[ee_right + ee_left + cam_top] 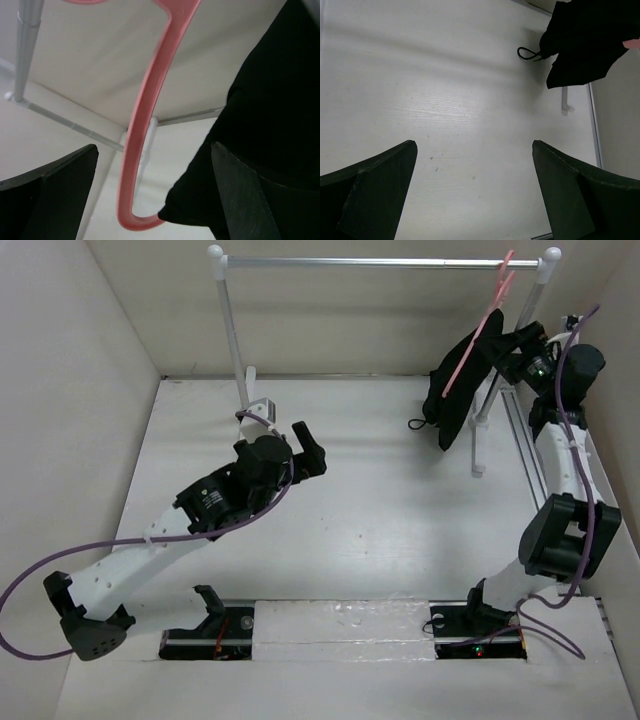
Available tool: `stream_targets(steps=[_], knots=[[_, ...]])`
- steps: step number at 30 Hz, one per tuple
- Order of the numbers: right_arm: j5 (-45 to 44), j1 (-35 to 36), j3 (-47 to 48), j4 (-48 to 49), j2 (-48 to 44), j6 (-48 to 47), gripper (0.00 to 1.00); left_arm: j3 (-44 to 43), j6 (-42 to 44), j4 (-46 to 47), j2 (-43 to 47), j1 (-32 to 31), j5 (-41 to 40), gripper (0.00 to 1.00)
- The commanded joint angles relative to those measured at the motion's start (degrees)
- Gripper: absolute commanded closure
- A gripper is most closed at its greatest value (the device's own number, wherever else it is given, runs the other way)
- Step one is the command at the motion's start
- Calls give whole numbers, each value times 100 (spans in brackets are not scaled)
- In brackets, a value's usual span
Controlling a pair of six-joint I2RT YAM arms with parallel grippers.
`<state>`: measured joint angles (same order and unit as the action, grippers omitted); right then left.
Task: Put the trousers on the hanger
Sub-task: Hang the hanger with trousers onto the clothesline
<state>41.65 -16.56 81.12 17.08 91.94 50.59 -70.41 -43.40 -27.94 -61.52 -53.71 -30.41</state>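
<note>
The black trousers point(455, 390) hang folded over the bottom bar of the pink hanger point(482, 335), whose hook sits on the silver rail point(380, 262) at the back right. My right gripper point(515, 352) stands open just right of them. In the right wrist view the hanger point(142, 125) curves down between the spread jaws of the right gripper point(154, 192), touching neither, with the trousers point(272, 115) against the right finger. My left gripper point(312, 452) is open over the table's middle, holding nothing. From the left wrist, the left gripper point(474, 192) faces the trousers point(590, 45) far off, drawstring loop point(527, 53) dangling.
The rail rests on two white posts, one at the back left point(232, 330) and one at the back right point(480, 430). A metal track point(525, 450) runs along the table's right side. Beige walls close in the back and both sides.
</note>
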Motion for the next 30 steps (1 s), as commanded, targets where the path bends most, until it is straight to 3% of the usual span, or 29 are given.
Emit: stream_targets(steps=[1,6,9,15,17,21,25,30], knots=[[-322,-85,492,-1037,-712,-1392,0,-385,156,78,-105,54,-97,3],[-1219,-15,431,-2603,-1379,-3339,0,-465,235,280,-326,54,44,2],[-1475,196,-95,-2745,-2003,-4298,0,-456,288,395,-527,54,237,1],[-2459,1206,-2264,-2570,-4073,-5883,0,-281,428,693,-686,54,615,1],[-2828,1496,-3010,-2752,-4665,-6042,0,-149,464,808,-686,54,721,1],[-3417,2024,-3575,-3544,-6017,-6359,0,80,481,957,-590,54,818,1],[-3865,2288,-3832,-4098,-6731,-6430,0,404,446,1133,-502,54,923,2],[-3945,2394,-3823,-4257,-6786,-6439,0,590,429,1291,-449,54,1020,2]])
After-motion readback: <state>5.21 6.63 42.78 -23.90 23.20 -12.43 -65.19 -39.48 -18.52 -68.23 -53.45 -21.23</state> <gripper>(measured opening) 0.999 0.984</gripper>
